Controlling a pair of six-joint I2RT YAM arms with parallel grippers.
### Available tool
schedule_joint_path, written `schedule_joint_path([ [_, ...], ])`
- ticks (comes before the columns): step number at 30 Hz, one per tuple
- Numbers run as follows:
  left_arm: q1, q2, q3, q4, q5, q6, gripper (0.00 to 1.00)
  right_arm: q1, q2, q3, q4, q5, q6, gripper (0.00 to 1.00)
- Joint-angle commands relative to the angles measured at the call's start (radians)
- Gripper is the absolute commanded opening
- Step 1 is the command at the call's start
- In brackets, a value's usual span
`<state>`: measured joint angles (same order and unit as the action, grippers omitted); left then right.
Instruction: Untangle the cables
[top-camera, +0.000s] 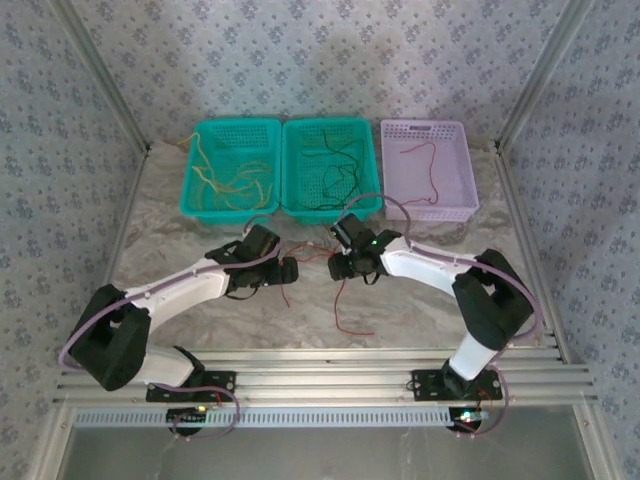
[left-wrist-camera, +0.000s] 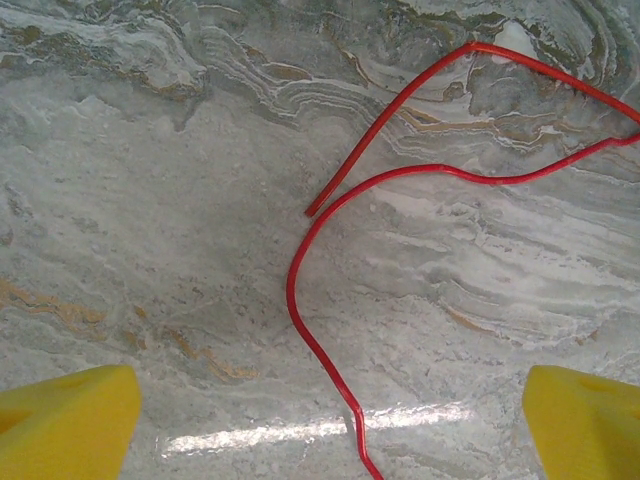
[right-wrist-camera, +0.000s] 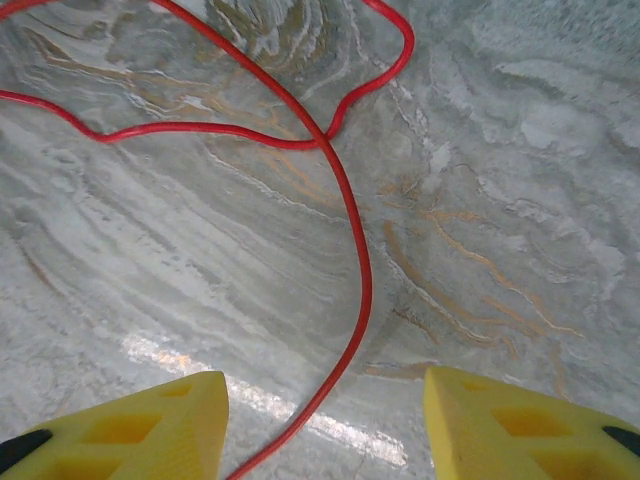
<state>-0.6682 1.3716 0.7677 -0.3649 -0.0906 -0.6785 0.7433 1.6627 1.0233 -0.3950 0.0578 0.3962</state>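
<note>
Red cables (top-camera: 340, 305) lie loose on the marble table between my two grippers. My left gripper (top-camera: 288, 270) hovers over them with its jaws wide apart. In the left wrist view, a red cable (left-wrist-camera: 318, 350) runs between the yellow fingertips (left-wrist-camera: 70, 425) without touching them, and a second red strand (left-wrist-camera: 400, 110) ends near it. My right gripper (top-camera: 340, 265) faces the left one. In the right wrist view its jaws stand apart and a red cable (right-wrist-camera: 365, 290) curves down between the fingers (right-wrist-camera: 520, 430), untouched; farther off, red strands cross.
Three baskets stand in a row at the back. The left teal basket (top-camera: 190, 185) holds yellow cables (top-camera: 232, 180), the middle teal basket (top-camera: 330, 212) holds black cables (top-camera: 335, 175), and the lilac basket (top-camera: 470, 190) holds one red cable (top-camera: 428, 165). Metal rails run along the near edge.
</note>
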Motion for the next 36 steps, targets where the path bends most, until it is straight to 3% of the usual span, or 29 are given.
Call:
schedule_joint_path([
  [1, -0.007, 0.005, 0.022, -0.020, -0.006, 0.009, 0.98, 0.003, 0.041, -0.014, 0.019, 0.025, 0.039, 0.55],
  [6, -0.010, 0.006, 0.006, -0.035, -0.001, 0.002, 0.98, 0.000, 0.095, -0.012, 0.010, 0.029, 0.052, 0.51],
  [9, -0.012, 0.005, -0.002, -0.038, -0.001, -0.001, 0.97, -0.006, 0.105, -0.023, 0.017, 0.028, 0.062, 0.44],
  [16, -0.027, 0.025, -0.003, -0.029, 0.004, -0.015, 0.97, -0.028, 0.101, -0.043, 0.038, 0.021, 0.072, 0.01],
  [31, -0.037, 0.043, 0.049, -0.048, -0.006, 0.000, 0.97, -0.036, -0.372, 0.008, -0.100, 0.167, 0.003, 0.00],
  [36, -0.037, 0.043, 0.067, -0.053, -0.008, 0.005, 0.97, -0.113, -0.513, 0.089, -0.138, 0.211, -0.030, 0.00],
])
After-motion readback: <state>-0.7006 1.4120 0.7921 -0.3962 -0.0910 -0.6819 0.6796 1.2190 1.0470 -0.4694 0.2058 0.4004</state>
